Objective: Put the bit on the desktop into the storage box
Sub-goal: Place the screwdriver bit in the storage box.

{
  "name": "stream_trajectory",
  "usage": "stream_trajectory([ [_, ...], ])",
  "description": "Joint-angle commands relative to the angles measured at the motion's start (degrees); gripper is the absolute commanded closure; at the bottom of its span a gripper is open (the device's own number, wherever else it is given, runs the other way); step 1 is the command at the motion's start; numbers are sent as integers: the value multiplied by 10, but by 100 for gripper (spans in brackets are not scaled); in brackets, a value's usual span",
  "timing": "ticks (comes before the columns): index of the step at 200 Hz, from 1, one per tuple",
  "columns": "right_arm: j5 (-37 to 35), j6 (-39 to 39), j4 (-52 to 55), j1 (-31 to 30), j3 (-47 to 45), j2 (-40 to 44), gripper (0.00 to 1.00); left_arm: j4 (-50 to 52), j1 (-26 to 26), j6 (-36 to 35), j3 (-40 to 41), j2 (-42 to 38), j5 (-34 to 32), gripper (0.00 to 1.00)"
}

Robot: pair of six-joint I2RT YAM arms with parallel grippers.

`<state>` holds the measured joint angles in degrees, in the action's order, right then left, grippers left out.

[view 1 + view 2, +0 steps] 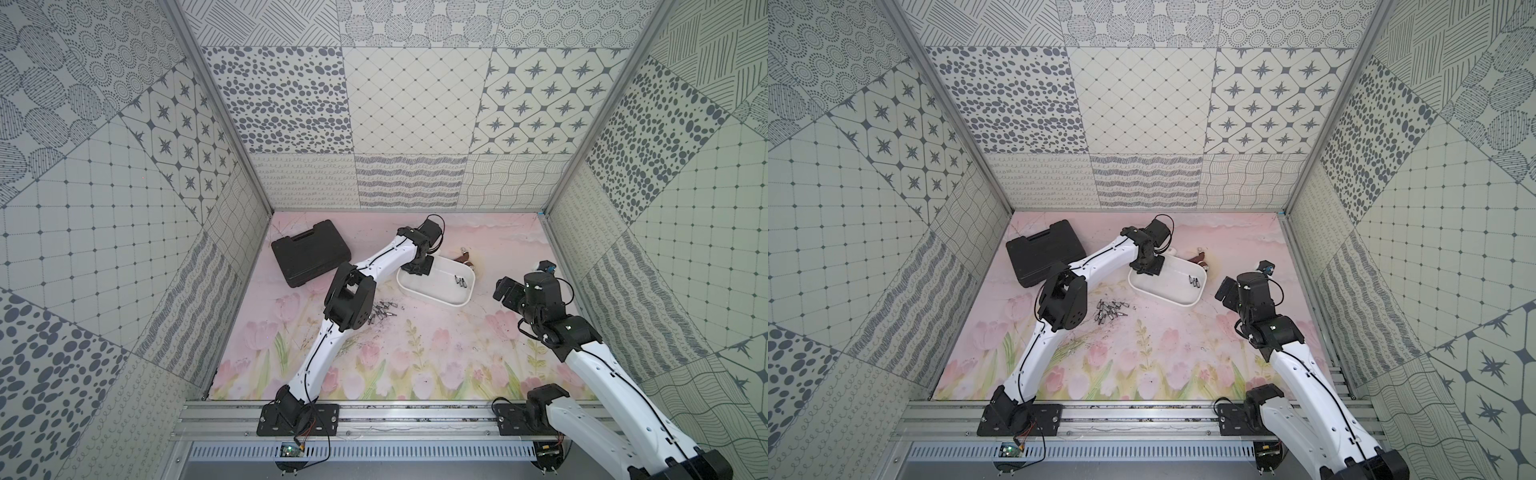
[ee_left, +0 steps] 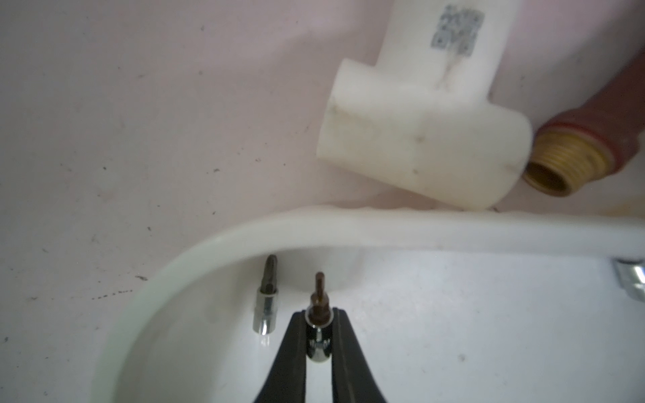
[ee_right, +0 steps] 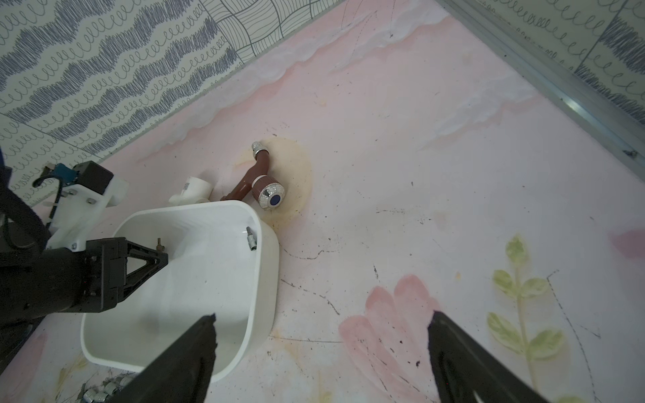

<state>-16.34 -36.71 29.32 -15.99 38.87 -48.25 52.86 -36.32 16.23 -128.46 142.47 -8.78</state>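
left tool [image 2: 318, 315] pinched, right tool [image 3: 323, 315] wide

my left arm [image 1: 316, 357] reaches far forward, wrist bent down, its tool clamped on a bit [image 2: 318, 295]. my right arm [image 1: 598, 374] sits folded back at the side, its tool tilted down with jaws spread wide.

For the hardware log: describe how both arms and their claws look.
Both the left arm and the right arm have smooth white shells, boxy black joints and a thin black cable running along the links. The left claw and the right claw have slim, tapering matte-black fingers with no markings visible.
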Motion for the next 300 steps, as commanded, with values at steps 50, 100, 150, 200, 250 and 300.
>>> stream_trajectory([
  [50,-11,0,-16,3,2,3,3,7,-2,-11,-20,21,-22,91],
  [100,-12,2,-16,3,6,1,3,11,-1,-13,-20,20,-28,89],
  [150,-8,1,-16,3,13,-7,3,11,-1,-16,-20,20,-25,86],
  [200,-7,1,-16,3,12,-5,3,11,-1,-16,-18,4,-27,73],
  [250,-9,1,-16,3,2,13,3,7,-2,-14,2,-42,-25,52],
  [300,-13,0,-16,3,-9,33,3,-16,-1,-8,53,-116,-1,31],
])
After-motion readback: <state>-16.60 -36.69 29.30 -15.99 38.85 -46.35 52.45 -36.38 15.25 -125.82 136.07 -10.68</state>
